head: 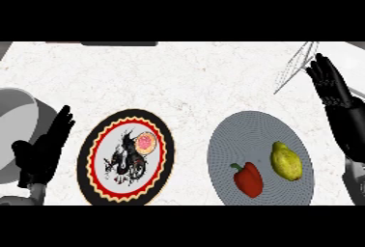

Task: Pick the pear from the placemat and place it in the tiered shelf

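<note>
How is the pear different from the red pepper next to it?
The pear is yellow-green; the pepper is red with a small green stem. The pear lies nearer the right edge of the grey placemat; the pepper lies lower, nearer its middle. Both rest on that placemat, side by side and not touching.

pear (pixel 286 161): yellow-green
pepper (pixel 248 179): red
placemat (pixel 246 140): grey — fine ribbed weave
plate (pixel 126 157): black rim, red-yellow zigzag ring, dark figure
bench (pixel 178 82): white, speckled
hands: black
</note>
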Robot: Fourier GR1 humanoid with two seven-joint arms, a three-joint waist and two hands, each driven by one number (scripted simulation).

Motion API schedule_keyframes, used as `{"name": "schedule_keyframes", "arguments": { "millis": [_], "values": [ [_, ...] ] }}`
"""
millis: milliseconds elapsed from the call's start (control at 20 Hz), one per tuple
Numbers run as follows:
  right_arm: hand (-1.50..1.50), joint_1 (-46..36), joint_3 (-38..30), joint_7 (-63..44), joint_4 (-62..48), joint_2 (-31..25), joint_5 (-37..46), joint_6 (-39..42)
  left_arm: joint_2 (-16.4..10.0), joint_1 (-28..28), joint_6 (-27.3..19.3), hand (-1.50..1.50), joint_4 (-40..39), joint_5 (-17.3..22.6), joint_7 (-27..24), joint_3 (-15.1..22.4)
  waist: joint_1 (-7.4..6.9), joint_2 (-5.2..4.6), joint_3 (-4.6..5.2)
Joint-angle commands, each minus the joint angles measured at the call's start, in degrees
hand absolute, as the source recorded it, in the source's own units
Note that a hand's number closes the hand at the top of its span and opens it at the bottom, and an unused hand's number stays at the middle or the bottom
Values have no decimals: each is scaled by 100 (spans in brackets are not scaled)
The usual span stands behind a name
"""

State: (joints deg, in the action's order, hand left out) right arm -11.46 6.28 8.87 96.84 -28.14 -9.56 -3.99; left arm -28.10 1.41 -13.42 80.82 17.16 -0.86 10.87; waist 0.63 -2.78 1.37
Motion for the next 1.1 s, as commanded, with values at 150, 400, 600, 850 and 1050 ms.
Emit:
{"name": "schedule_keyframes", "arguments": {
  "millis": [150, 400, 600, 850, 1050],
  "values": [
    [150, -59, -829, -1141, -960, 965, -1618, -430, -318, 75, 182, 0, -98, 159, 177, -347, -136, 223, -148],
    [150, 769, -991, -2488, -2321, 669, -510, -2273, -204, -119, 258, 0, -59, 253, 157, -273, -175, 138, -91],
    [-150, 456, -306, -3435, -1233, 1471, -262, -3206, -197, -152, 452, 0, -220, 335, 98, -422, -70, 292, -124],
    [-150, 338, 109, -5625, -170, 367, 405, -3406, -340, -355, 575, 0, -100, 360, 215, -621, -54, 312, -122],
    [-150, 106, 305, -6686, -315, -817, 579, -2331, -117, 78, 421, 0, -391, 219, 278, -502, 28, 288, -111]
  ]
}}
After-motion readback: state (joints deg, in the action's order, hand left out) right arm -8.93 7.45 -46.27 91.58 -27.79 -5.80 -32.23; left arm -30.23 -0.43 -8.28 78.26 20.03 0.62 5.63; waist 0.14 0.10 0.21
